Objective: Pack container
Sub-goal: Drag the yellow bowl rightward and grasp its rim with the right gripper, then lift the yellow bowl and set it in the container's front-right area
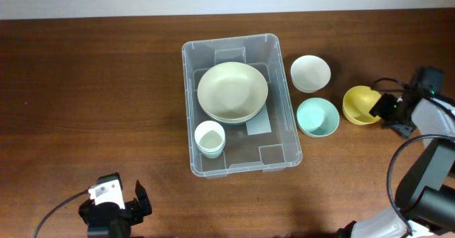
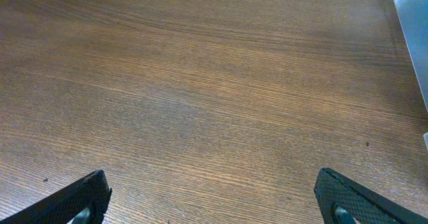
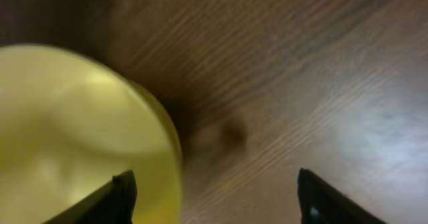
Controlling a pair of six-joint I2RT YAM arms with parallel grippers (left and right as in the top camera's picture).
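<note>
The clear plastic container (image 1: 284,110) stands mid-table. It holds a large cream bowl (image 1: 232,91) and a small pale cup (image 1: 210,137). To its right on the table are a white bowl (image 1: 310,73), a teal bowl (image 1: 317,117) and a yellow bowl (image 1: 359,104). My right gripper (image 1: 387,110) is open at the yellow bowl's right rim; in the right wrist view the yellow bowl (image 3: 73,130) lies under one finger, and the gripper (image 3: 217,194) straddles its rim. My left gripper (image 1: 117,206) is open and empty near the front left edge, over bare wood (image 2: 214,197).
The container's corner (image 2: 411,23) shows at the right edge of the left wrist view. Black cables (image 1: 398,174) loop near the right arm at the table's right edge. Brown wooden table (image 1: 92,103) extends to the left.
</note>
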